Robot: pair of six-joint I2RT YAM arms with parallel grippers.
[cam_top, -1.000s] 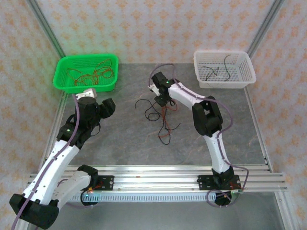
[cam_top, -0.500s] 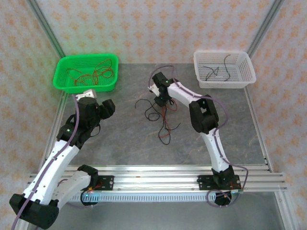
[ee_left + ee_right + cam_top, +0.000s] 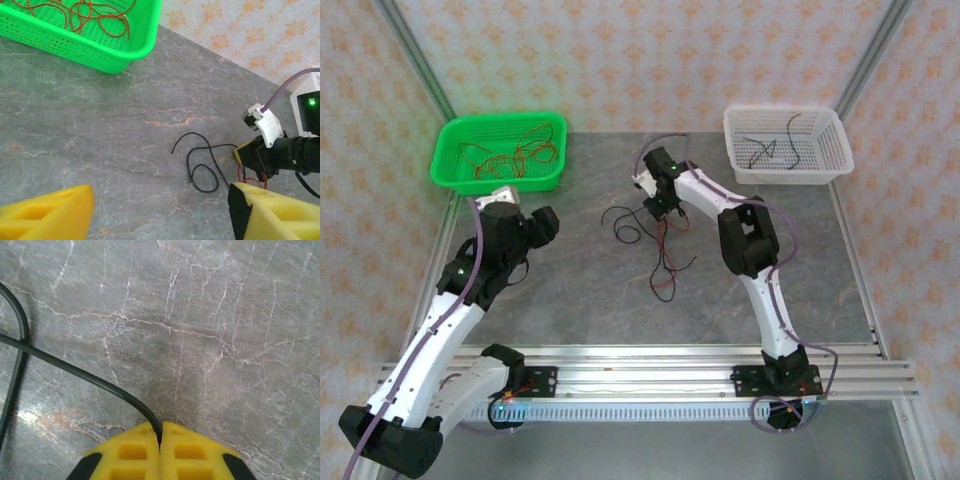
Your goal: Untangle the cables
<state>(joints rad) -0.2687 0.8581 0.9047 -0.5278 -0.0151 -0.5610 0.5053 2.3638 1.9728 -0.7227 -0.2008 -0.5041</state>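
At the middle of the table [image 3: 570, 290], the right gripper [image 3: 160, 431] has its yellow fingers pressed together on one black cable [image 3: 75, 371], at the far end of the loose tangle of red and black cables [image 3: 662, 262]. To the left, the left gripper [image 3: 161, 207] hangs above the bare table with its fingers wide apart and holds nothing. More red ones lie in the green basket [image 3: 500, 185] at far left, black ones in the white basket [image 3: 790, 173] at far right.
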